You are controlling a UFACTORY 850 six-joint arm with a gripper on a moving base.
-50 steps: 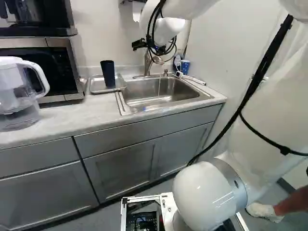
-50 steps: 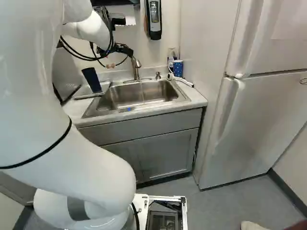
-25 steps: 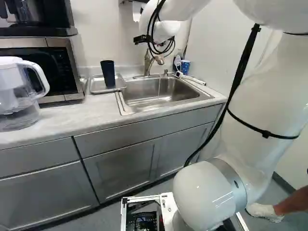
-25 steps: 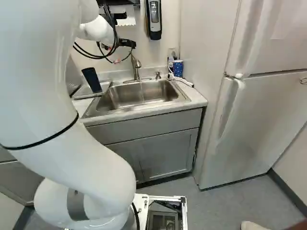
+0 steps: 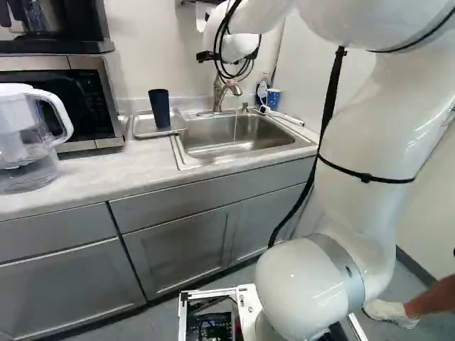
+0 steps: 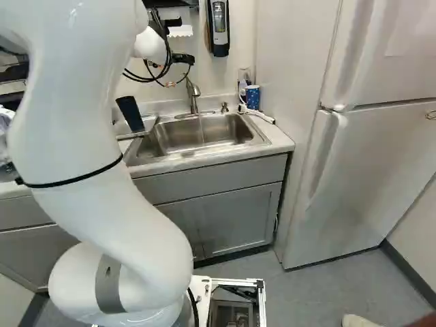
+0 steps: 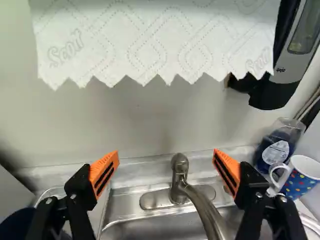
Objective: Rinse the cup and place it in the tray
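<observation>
Two fingers [image 7: 105,172] of the gripper [image 6: 182,59] are held wide apart near the faucet [image 7: 200,202], from which a thin stream is let into the sink [image 5: 227,150]. The dark cup [image 5: 160,108] is stood in the tray [image 5: 145,131] beside the basin; a spotted mug [image 7: 301,181] is set by a bottle [image 7: 277,147].

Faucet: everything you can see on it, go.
The faucet looks like brushed metal: an upright body with a rounded cap, an oval base plate and one spout curving down over the basin. It stands on the rear deck of the sink. A thin pale streak below the spout in the left base view looks like running water. The open gripper is not gripping it.
</observation>
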